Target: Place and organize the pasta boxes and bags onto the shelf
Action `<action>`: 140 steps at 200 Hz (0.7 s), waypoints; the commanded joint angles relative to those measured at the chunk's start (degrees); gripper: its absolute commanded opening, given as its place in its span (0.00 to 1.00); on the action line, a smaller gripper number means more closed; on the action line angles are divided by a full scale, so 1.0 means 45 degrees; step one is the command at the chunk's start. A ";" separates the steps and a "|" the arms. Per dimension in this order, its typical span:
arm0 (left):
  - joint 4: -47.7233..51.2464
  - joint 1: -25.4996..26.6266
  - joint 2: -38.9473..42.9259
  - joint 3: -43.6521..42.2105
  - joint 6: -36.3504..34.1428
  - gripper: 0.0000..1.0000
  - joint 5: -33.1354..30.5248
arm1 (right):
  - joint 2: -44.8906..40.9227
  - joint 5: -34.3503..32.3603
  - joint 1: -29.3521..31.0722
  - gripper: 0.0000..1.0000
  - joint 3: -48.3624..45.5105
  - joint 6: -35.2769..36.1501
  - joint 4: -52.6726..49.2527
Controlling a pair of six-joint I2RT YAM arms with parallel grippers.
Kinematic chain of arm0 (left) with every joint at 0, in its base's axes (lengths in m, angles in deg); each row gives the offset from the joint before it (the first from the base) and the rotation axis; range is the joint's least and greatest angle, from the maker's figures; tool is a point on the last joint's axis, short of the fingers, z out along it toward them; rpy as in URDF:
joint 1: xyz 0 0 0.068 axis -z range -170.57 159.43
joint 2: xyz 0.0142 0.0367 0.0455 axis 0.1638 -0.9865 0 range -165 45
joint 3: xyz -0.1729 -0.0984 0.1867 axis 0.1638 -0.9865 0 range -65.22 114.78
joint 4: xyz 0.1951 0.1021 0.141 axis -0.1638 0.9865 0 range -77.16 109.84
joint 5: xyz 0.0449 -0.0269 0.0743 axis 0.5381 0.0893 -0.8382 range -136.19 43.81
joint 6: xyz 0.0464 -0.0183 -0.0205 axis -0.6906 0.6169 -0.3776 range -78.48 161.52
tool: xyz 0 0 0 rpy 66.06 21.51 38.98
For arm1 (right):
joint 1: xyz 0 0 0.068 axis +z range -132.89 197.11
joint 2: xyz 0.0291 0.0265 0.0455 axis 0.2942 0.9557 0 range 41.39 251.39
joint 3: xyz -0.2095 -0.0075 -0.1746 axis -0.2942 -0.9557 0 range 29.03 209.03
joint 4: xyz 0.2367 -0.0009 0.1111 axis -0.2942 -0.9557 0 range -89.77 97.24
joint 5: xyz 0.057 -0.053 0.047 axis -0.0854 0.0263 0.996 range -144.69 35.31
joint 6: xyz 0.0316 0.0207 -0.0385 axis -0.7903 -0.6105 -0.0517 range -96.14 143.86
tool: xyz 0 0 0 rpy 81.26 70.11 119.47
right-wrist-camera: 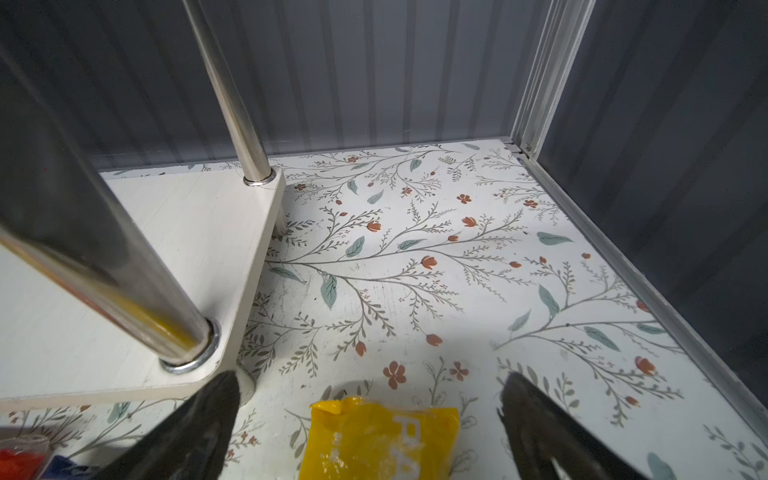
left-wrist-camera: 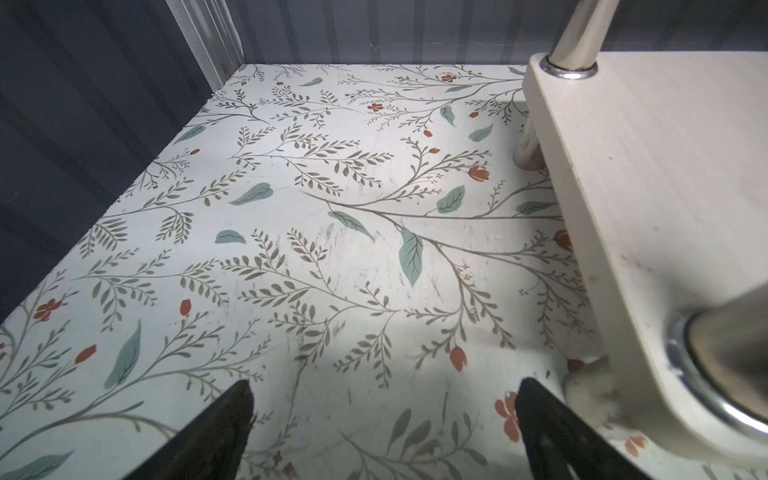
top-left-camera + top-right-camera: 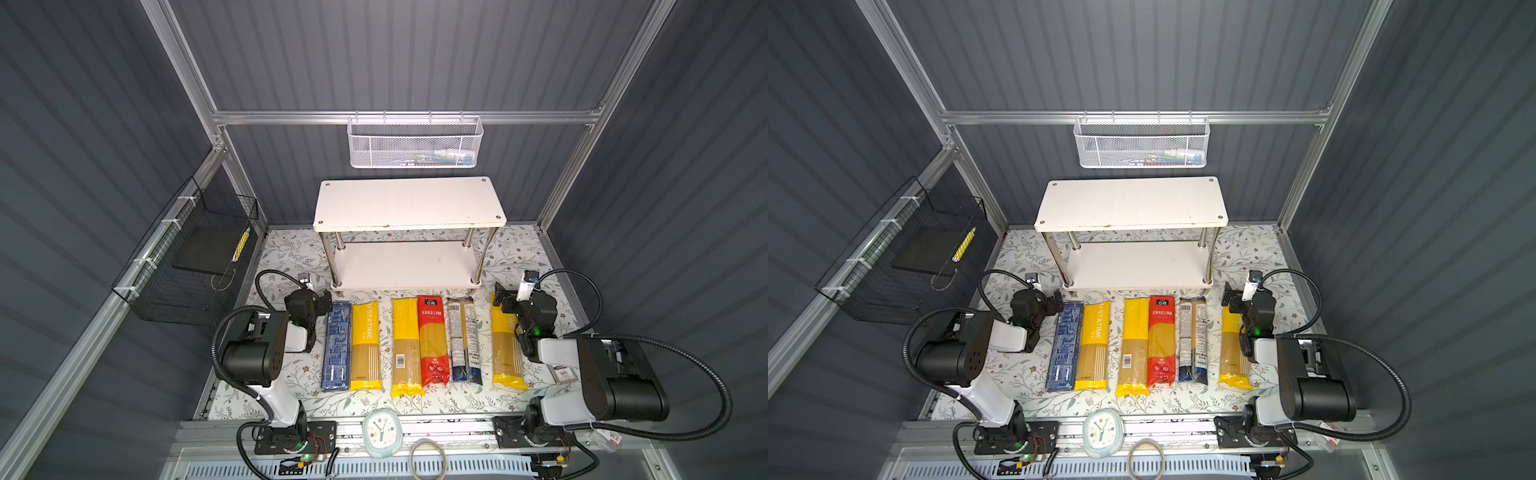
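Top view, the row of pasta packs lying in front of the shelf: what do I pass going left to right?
dark-blue carton → yellow PASTATIME bag → yellow bag with the barcode label → red bag → clear bag with dark-blue end → rightmost yellow bag

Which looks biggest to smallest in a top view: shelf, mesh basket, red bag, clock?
1. shelf
2. mesh basket, hung higher, so nearness may inflate it
3. red bag
4. clock, wider but much shorter than the bag
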 commanded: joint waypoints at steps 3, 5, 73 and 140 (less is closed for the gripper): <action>-0.0243 -0.0003 0.0057 0.0117 -0.0229 0.99 0.0090 | 0.0072 0.0096 -0.0050 0.99 0.0184 -0.0049 0.0072; -0.0243 -0.0003 0.0057 0.0117 -0.0223 0.99 0.0076 | 0.0071 0.0090 -0.0050 0.99 0.0184 -0.0048 0.0072; -0.0243 -0.0003 0.0057 0.0117 -0.0232 0.99 0.0072 | 0.0083 0.0123 -0.0070 0.99 0.0204 -0.0068 0.0014; -0.0243 -0.0003 0.0057 0.0117 -0.0221 0.99 0.0076 | 0.0090 0.0165 -0.0088 0.99 0.0219 -0.0087 -0.0006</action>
